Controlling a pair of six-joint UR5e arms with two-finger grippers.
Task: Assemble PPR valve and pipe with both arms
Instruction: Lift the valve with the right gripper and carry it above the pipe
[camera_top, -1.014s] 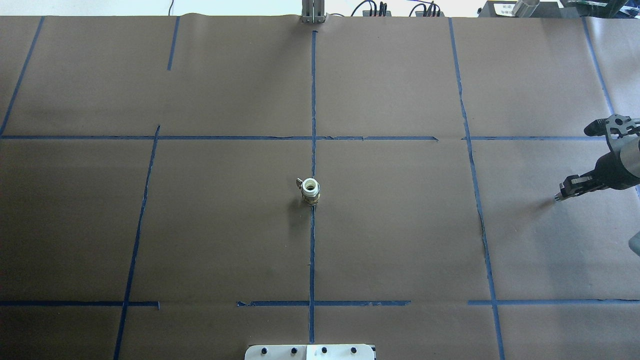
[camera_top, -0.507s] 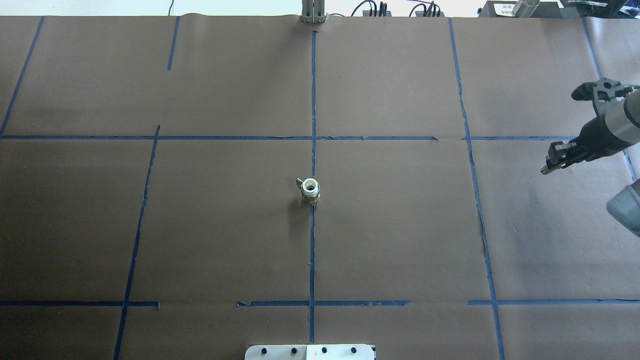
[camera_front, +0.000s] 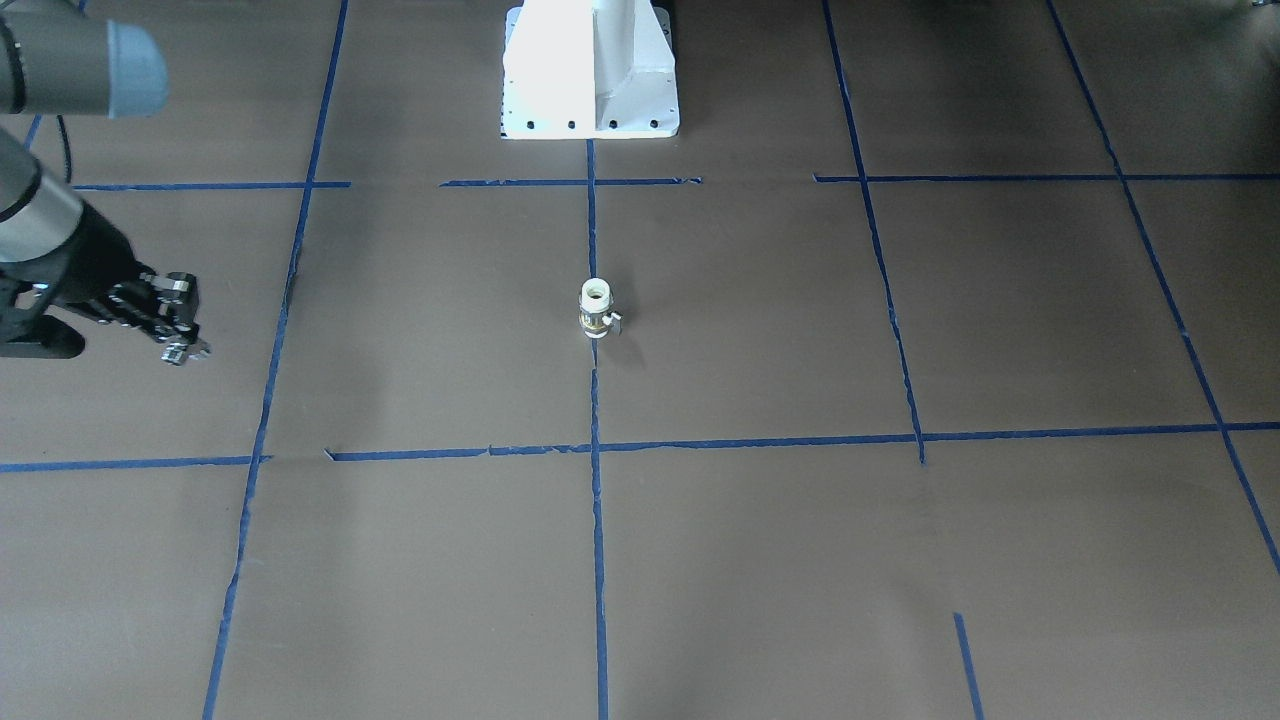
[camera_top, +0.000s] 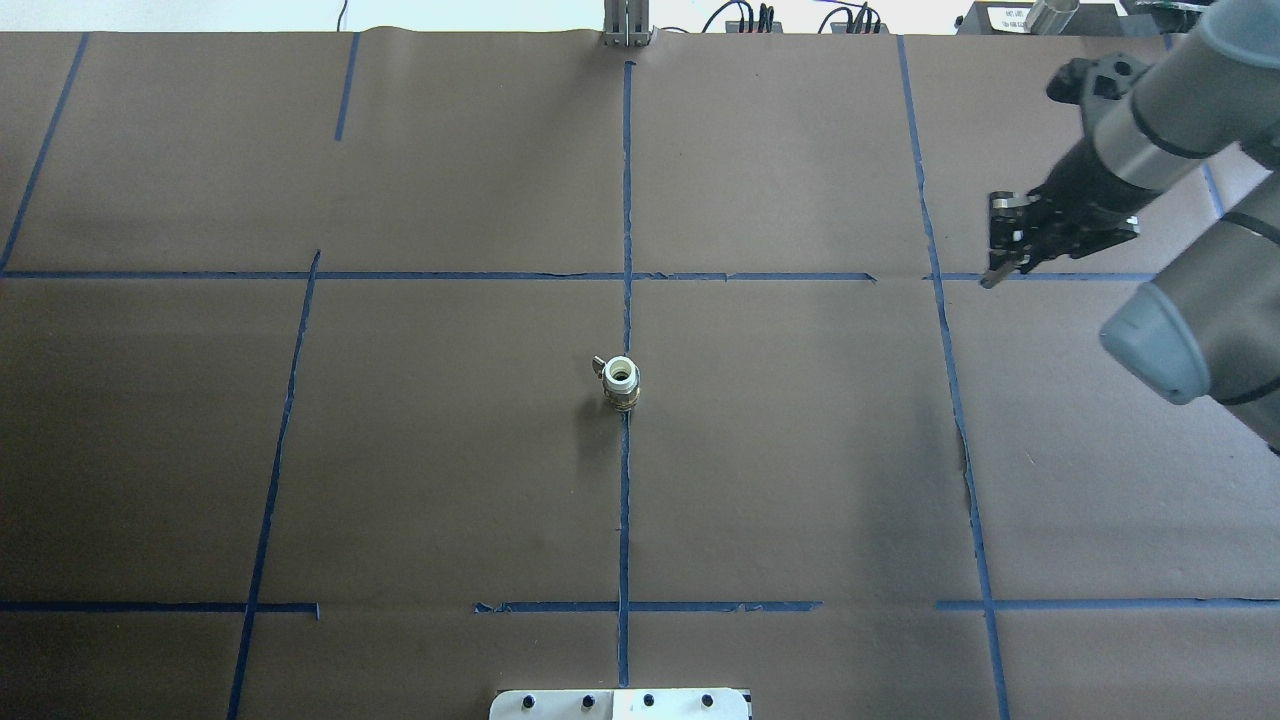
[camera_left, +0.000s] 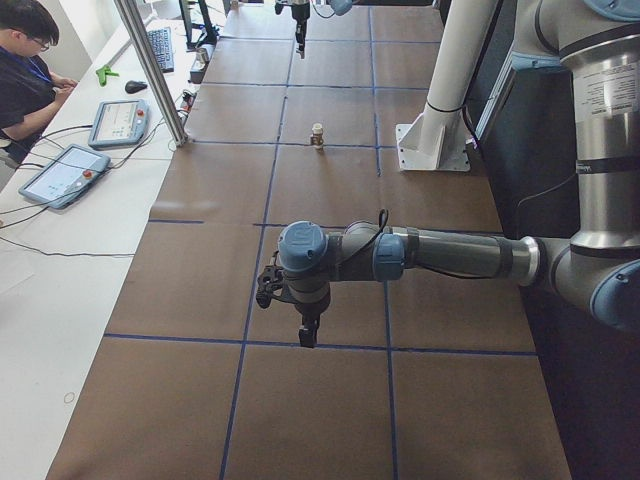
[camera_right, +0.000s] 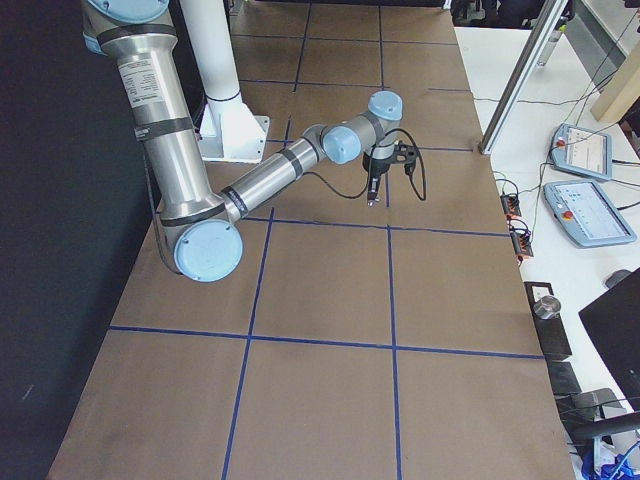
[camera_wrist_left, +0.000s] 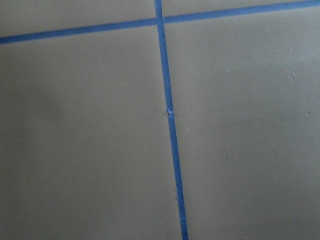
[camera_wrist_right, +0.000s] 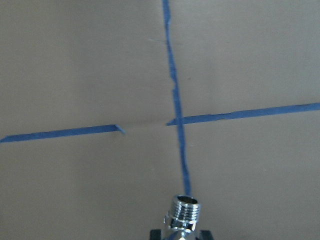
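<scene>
The PPR valve (camera_top: 621, 382) stands upright on the centre blue tape line, white end up, brass band below, and also shows in the front view (camera_front: 595, 308). My right gripper (camera_top: 1000, 262) is shut on the pipe (camera_wrist_right: 182, 215), a chrome threaded fitting that sticks out past the fingers. It hangs above the table far to the right of the valve, near a tape crossing. My left gripper (camera_left: 308, 335) shows only in the exterior left view, far from the valve. I cannot tell if it is open or shut.
The table is covered in brown paper (camera_top: 450, 450) with a grid of blue tape lines. The robot's white base (camera_front: 590, 70) stands at the near edge. An operator (camera_left: 25, 60) and teach pendants (camera_left: 60, 175) are beside the far edge of the table.
My right arm has swung further into the overhead view, away from the robot and leftward toward the valve, carrying the pipe. The valve has not moved.
</scene>
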